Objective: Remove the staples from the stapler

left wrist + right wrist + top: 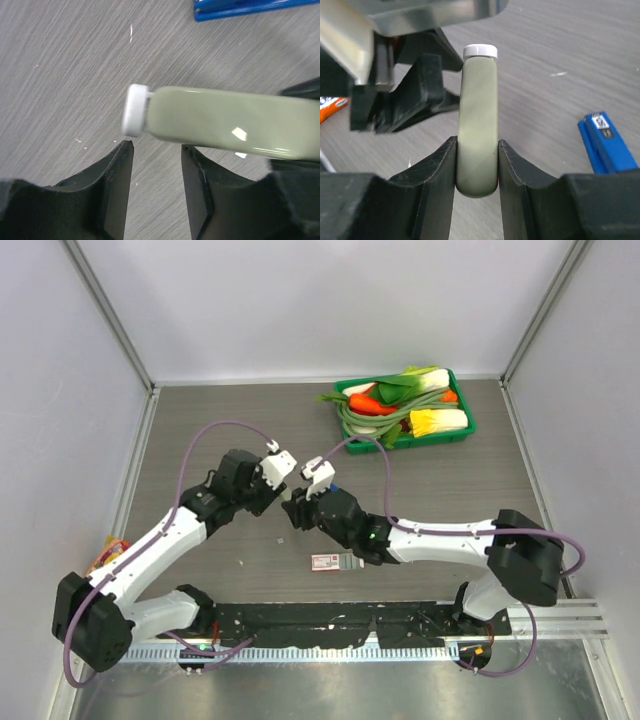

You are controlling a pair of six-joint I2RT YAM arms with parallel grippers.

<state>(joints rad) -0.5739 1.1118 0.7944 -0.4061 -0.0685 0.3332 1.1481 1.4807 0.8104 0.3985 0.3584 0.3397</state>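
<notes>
Looking for the stapler point(607, 144) here, is it that dark-blue thing lying flat on the table point(200, 420)? (mech_newbie)

Yep, that's it. (benchrat) It sits just to the right of the right gripper point(476, 144) in its own wrist view, barcode sticker facing up, and neither arm touches it. What the right gripper does have is a pale green bar point(479, 100) with a white cap point(135, 110), both fingers pressed tight against its sides.

And the left one? (mech_newbie)

The left gripper point(155, 146) has its fingers parted with nothing between them. The capped end of the bar hangs just past its fingertips. One thin pale sliver point(131, 33) lies on the wood grain, too small to tell what it is. Closer to the bases there's a red-and-white box point(335, 561), and a green tray point(440, 439) of vegetables sits way off at the back, a little right of centre. (benchrat)
</notes>
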